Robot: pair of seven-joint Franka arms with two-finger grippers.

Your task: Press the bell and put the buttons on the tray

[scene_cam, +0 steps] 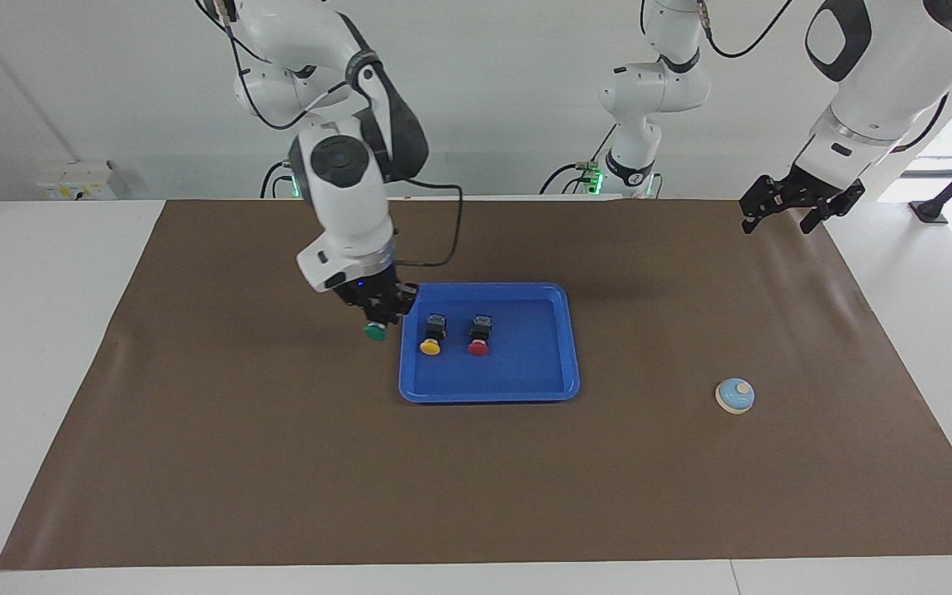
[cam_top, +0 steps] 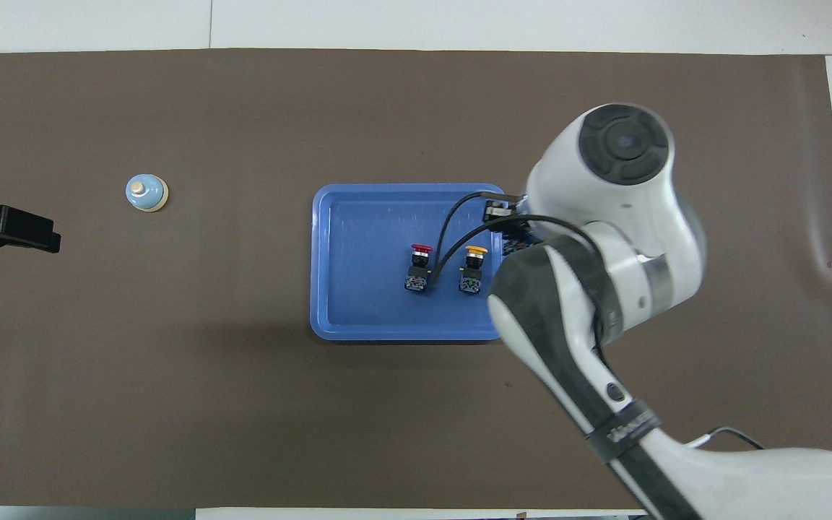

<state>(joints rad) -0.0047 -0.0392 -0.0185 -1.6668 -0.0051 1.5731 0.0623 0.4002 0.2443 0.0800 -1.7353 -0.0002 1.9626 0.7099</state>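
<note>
Facing view shows green button [scene_cam: 375, 331] (overhead hides it).

Counted: 3 buttons, namely 1 green [scene_cam: 375, 332], 1 yellow [scene_cam: 430, 346], 1 red [scene_cam: 478, 347]. 1 blue tray [scene_cam: 488, 392]. 1 bell [scene_cam: 735, 396]. 1 brown mat [scene_cam: 278, 463] on worktop.

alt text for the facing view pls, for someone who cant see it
The right gripper holds a green button in the air at the edge of a blue tray that holds a yellow button and a red button. A bell sits apart.
</note>
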